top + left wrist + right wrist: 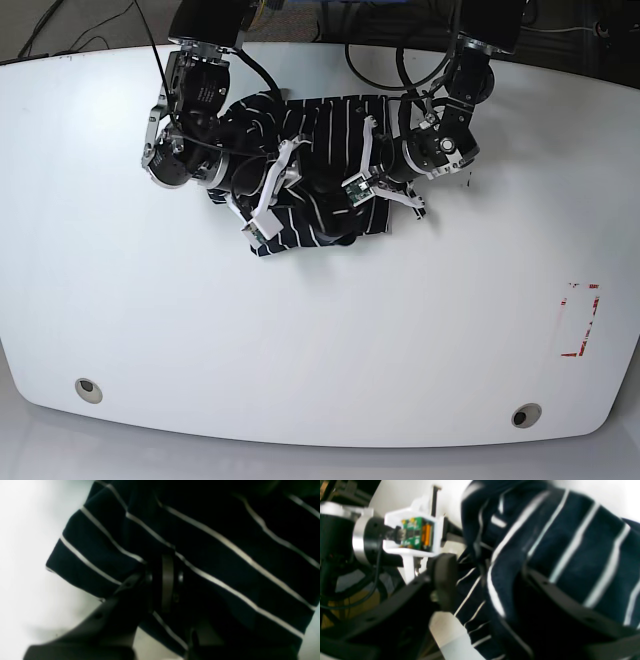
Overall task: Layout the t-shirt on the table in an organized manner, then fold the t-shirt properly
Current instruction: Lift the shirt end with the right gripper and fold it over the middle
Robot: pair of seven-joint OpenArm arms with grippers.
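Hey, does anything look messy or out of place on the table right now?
Yes. The t-shirt lies bunched in a crumpled heap near the table's far edge, its stripes running in different directions, not spread flat. Both grippers are raised above the table.

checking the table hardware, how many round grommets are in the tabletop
2: one grommet near the front-left edge of the table, one near the front-right edge. The t-shirt could hide others.

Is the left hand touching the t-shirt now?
Touching. The left wrist view shows the left hand shut on the t-shirt, with striped cloth bunched around its fingers.
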